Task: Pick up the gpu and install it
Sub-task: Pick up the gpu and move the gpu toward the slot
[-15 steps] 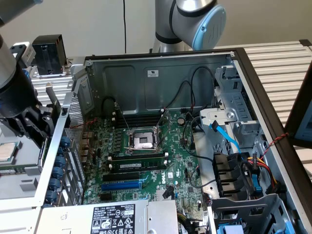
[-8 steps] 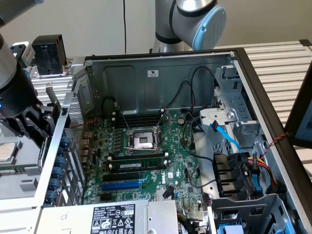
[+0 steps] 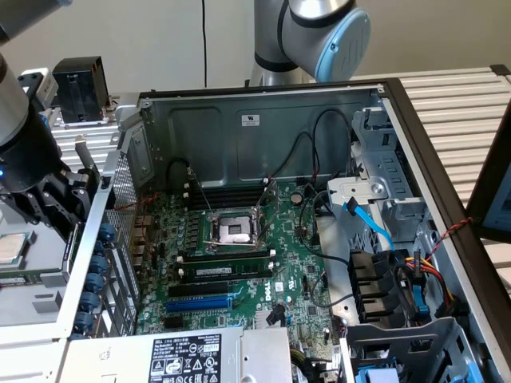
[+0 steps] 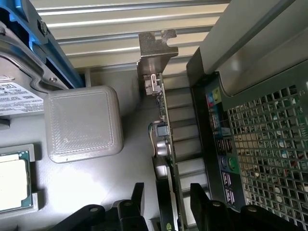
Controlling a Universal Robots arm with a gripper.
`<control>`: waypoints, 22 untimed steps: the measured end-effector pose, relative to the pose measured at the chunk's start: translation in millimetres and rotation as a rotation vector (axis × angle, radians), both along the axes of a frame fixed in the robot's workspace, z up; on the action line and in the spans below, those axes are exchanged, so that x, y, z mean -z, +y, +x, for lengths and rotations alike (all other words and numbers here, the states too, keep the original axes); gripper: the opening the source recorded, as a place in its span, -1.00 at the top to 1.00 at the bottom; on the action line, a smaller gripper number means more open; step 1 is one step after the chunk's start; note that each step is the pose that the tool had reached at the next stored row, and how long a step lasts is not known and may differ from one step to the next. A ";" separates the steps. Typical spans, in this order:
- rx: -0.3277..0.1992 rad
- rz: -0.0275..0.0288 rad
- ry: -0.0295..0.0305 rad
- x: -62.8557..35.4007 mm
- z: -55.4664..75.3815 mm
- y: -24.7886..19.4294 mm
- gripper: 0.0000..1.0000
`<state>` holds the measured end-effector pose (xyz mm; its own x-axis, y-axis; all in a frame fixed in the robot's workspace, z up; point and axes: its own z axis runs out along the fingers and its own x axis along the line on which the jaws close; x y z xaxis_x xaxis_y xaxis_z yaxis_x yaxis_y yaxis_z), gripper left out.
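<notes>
Green circuit board seen edge-on, with a silver metal end bracket (image 4: 155, 48) at its far end, the small gpu (image 4: 162, 137) stands upright between the two black fingers (image 4: 138, 195) of the gripper (image 4: 168, 190). The fingers are spread wide and straddle the card. A strip of background shows between each finger and the board, so nothing is clamped. The bracket is the part of the card farthest from the fingertips, and beyond it lies the white slatted table surface (image 4: 144, 29). Just outside one finger sits a pale grey square plastic block (image 4: 82, 122) with rounded corners and a textured top. Farther out on that same side, a silver-lidded processor chip (image 4: 12, 185) rests in a tray. Close outside the other finger rises the dark grey metal rear panel (image 4: 269, 149) of the computer case, with its perforated grille and a column of coloured ports. In the exterior view the panel stands between the fingers and the inside of the open case. There, well apart from the fingers, the large green motherboard (image 3: 239, 275) lies flat with its silver processor socket (image 3: 235, 231).
</notes>
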<state>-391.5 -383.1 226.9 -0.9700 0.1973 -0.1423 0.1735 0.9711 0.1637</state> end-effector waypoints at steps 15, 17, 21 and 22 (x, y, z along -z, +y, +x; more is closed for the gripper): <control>0.000 0.0005 -0.0071 -0.1 -0.1 0.0 0.41; 0.000 0.0026 -0.0070 -0.1 -0.1 -0.6 0.41; 0.000 0.0055 -0.0068 -1.0 1.1 -2.1 0.41; 0.000 0.0057 -0.0069 -1.3 1.6 -2.3 0.41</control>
<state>-389.9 -385.5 228.1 -0.9690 0.1979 -0.1478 0.1721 0.9702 0.1704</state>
